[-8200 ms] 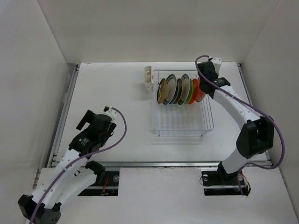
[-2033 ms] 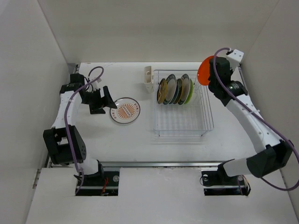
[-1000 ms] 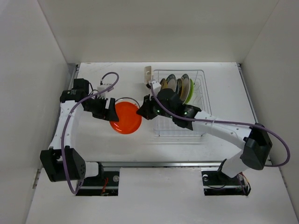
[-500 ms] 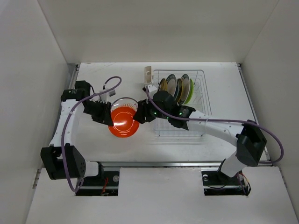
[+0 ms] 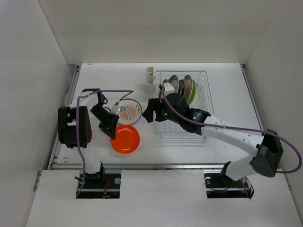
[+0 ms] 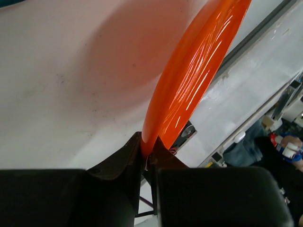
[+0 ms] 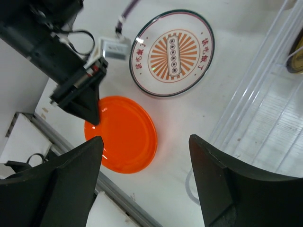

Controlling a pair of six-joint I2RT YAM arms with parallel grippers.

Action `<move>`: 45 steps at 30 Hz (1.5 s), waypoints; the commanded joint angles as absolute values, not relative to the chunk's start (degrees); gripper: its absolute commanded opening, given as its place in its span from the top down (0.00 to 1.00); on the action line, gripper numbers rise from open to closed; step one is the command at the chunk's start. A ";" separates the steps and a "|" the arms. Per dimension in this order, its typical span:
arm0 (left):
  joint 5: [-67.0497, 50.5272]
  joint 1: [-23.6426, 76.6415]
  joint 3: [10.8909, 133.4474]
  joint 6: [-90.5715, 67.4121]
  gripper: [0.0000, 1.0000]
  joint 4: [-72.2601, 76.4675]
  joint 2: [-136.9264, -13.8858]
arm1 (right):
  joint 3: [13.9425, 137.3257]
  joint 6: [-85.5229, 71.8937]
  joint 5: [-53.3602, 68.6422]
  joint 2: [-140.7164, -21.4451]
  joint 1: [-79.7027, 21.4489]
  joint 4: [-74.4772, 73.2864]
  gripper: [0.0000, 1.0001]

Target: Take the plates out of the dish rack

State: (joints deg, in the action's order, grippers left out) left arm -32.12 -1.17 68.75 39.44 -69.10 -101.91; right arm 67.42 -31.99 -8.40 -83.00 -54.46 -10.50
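An orange plate [image 5: 127, 140] is low over the table near its front edge, left of centre. My left gripper [image 5: 112, 132] is shut on its rim, and the left wrist view shows the orange plate [image 6: 199, 71] pinched edge-on between the left gripper's [image 6: 149, 147] jaws. A white plate with an orange centre [image 5: 128, 111] lies flat just behind it. My right gripper [image 5: 148, 114] hangs open and empty above the table, between the plates and the dish rack [image 5: 208, 126]. Several plates [image 5: 182, 88] stand upright in the rack's far end. From the right wrist, the orange plate [image 7: 124, 135] and the white plate [image 7: 173, 54] both show.
A small cream utensil cup [image 5: 150, 78] hangs on the rack's far-left corner. The left arm's purple cable [image 5: 113, 91] loops over the table behind the white plate. A metal rail [image 5: 156, 166] runs along the table's front edge, close to the orange plate.
The orange plate passed from my right gripper to my left. The left gripper shut on its rim and carried it toward the front edge; the right gripper opened and drew back toward the rack.
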 commanded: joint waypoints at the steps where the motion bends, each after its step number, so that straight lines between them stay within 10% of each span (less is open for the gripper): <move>1: -32.09 0.43 67.42 44.73 1.00 -73.65 -103.18 | 67.68 -33.40 -13.27 -79.98 -54.76 -11.95 0.21; 7: -29.00 1.58 66.80 42.28 1.00 -69.97 -106.78 | 67.15 -33.40 -14.41 -78.13 -54.76 -11.95 0.21; 27: -23.99 1.58 66.80 27.95 0.45 -59.41 -96.25 | 68.81 -34.98 -28.20 -71.72 -54.76 -21.43 0.13; 45: -21.80 1.58 67.32 26.28 0.43 -59.33 -91.32 | 70.49 -36.65 -32.17 -68.29 -50.45 -28.04 0.11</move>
State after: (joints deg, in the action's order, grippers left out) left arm -22.00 1.61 67.09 26.50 -58.30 -92.90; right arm 69.97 -36.05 -31.24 -69.47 -50.96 -27.22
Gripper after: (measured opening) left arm 0.567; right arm 0.886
